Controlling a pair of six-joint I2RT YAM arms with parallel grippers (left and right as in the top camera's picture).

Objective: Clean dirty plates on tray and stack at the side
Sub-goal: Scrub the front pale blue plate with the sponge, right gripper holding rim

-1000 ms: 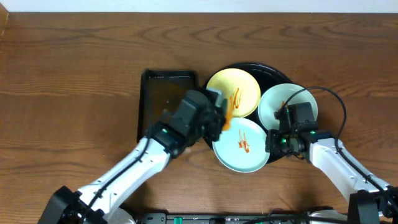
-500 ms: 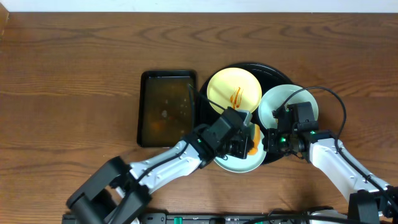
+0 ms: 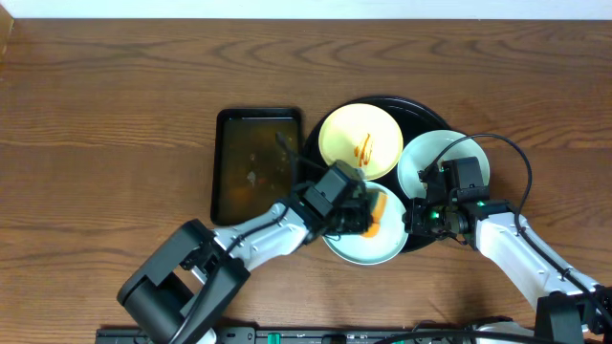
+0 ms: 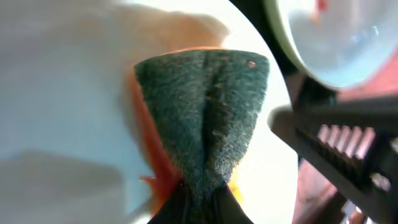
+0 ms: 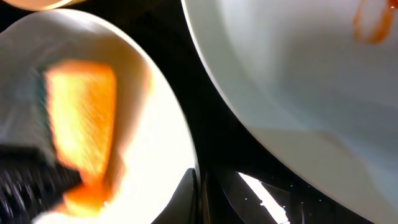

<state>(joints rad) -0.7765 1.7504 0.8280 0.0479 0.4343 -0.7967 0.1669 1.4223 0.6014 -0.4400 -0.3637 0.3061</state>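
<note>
Pinching an orange sponge (image 3: pixel 377 211), the left end effector (image 3: pixel 361 212) presses it onto the near mint plate (image 3: pixel 367 247).

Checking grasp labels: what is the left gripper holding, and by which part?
The left gripper pinches the sponge around its middle, where it creases between the jaws; it lies on the front mint plate.

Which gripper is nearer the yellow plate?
Left. The left gripper, holding the sponge, is on the front plate next to the yellow plate; the right gripper sits farther off by the tray rim, front-right.
</note>
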